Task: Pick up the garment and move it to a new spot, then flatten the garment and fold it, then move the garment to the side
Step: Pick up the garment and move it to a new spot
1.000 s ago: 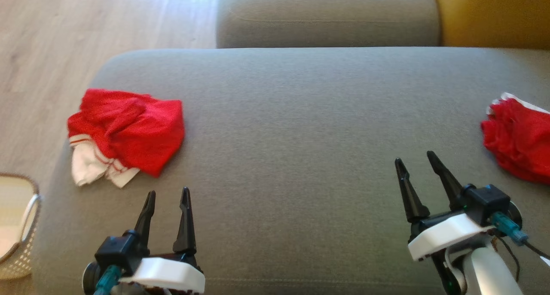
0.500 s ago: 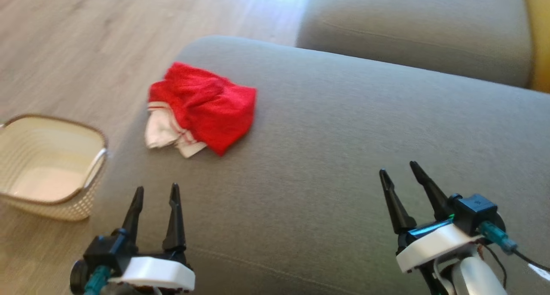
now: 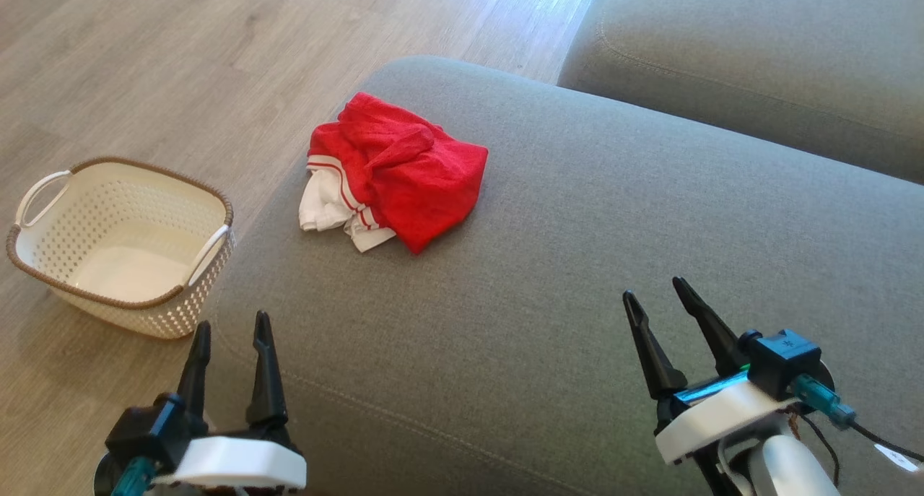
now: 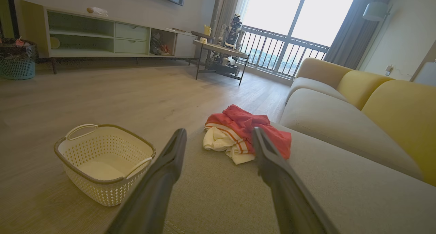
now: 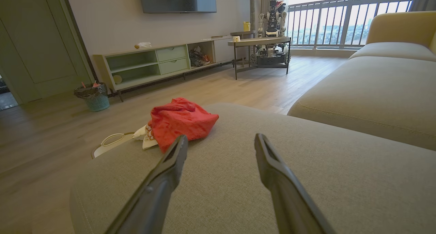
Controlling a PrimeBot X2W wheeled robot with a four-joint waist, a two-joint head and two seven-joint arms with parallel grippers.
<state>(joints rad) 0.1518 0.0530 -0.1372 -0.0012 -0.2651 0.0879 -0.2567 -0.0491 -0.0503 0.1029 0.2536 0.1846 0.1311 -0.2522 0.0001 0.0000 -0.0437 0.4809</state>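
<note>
- Two grey sofa cushions take up most of the head view. The broad seat cushion [image 3: 577, 279] lies in front of the robot, and a second cushion [image 3: 758, 70] lies beyond it at the upper right.
- Wooden floor [image 3: 180, 70] runs along the seat cushion's left side.
- One cream perforated basket [image 3: 137, 315] with a brown rim and pale handles stands on the floor, just beside the seat cushion's left edge.
- The garment [image 3: 404, 178], red with a white part striped in red, lies crumpled on the seat cushion near its far left corner, well apart from both grippers.
- The left gripper [image 3: 232, 320] sits at the lower left, its fingers spread and holding nothing.
- The right gripper [image 3: 653, 288] sits at the lower right over the seat cushion, likewise released and empty.
- A small white tag [image 3: 895, 456] hangs by the right gripper's cable, and any print on it is too small to read.
</note>
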